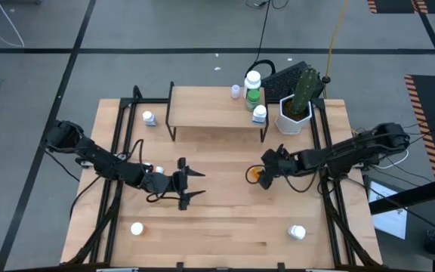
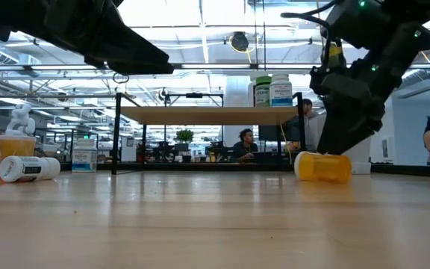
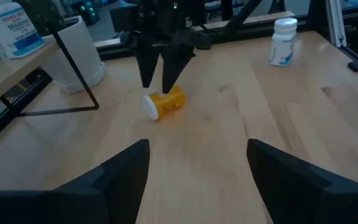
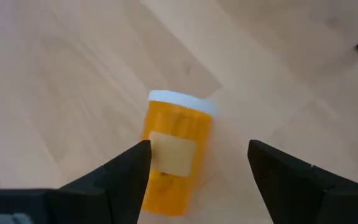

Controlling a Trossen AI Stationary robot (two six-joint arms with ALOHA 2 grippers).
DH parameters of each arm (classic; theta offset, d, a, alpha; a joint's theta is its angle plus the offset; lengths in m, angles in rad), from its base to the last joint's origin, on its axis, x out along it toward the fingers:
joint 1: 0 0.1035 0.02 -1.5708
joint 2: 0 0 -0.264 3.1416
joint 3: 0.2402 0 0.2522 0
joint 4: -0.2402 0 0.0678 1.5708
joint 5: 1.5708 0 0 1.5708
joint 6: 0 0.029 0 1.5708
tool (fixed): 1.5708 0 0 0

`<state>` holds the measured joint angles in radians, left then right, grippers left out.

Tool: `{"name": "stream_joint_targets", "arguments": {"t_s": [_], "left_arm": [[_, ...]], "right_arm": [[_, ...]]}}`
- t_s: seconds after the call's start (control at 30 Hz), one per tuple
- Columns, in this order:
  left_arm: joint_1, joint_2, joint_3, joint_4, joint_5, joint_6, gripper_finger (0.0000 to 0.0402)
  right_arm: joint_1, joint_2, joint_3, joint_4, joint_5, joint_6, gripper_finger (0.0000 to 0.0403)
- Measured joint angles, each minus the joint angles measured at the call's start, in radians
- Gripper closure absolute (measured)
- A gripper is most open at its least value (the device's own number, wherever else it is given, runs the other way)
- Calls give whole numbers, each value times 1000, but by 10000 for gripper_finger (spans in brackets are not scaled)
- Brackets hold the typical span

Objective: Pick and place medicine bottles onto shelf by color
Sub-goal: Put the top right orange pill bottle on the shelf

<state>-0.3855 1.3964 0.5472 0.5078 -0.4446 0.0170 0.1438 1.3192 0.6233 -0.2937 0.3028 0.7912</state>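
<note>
An orange medicine bottle [image 4: 176,152] with a white cap lies on its side on the table right of centre [image 1: 255,174]. My right gripper [image 4: 197,149] slants down over it, open, one finger on each side of the bottle. My left gripper [image 1: 199,185] is open and empty at the table's middle, pointing toward the bottle [image 3: 165,104]. The shelf [image 1: 217,108] stands at the far middle. A green bottle [image 1: 254,95] and a white bottle [image 1: 259,114] stand on its right end. My right gripper's fingers straddle the lying orange bottle from above, slanting down. One finger [image 4: 126,171] stands right at the bottle's side [image 4: 157,155]. Whether it touches the bottle I cannot tell.
A white hexagonal cactus planter [image 1: 294,115] stands right of the shelf. Loose bottles: a white one [image 1: 149,118] left of the shelf, a small one [image 1: 236,91] in front of it, an orange one [image 1: 137,228] near front left, a white one [image 1: 298,232] near front right.
</note>
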Motion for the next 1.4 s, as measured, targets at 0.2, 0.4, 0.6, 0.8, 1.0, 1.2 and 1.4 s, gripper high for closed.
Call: {"name": "stream_joint_targets", "arguments": {"t_s": [0.2, 0.4, 0.6, 0.8, 1.0, 1.2, 1.4], "left_arm": [[-1, 0, 0, -21, 0, -5, 128], [-1, 0, 0, -30, 0, -20, 128], [-1, 0, 0, -36, 0, -29, 128], [-1, 0, 0, -50, 0, -23, 128], [-5, 0, 0, -65, 0, -30, 128], [-4, 0, 0, -20, 0, -8, 128], [31, 0, 0, 138, 46, 60, 128]], "right_arm": [[-1, 35, 0, 6, -53, 34, 138], [-1, 90, 0, 5, -98, -3, 158], [6, 119, 0, 51, -95, -67, 197], [43, 123, -16, 244, -32, -143, 209], [55, 138, -159, 790, 92, -267, 208], [75, 207, -265, 1256, 92, -393, 209], [134, 336, -181, 1409, 90, -536, 204]]}}
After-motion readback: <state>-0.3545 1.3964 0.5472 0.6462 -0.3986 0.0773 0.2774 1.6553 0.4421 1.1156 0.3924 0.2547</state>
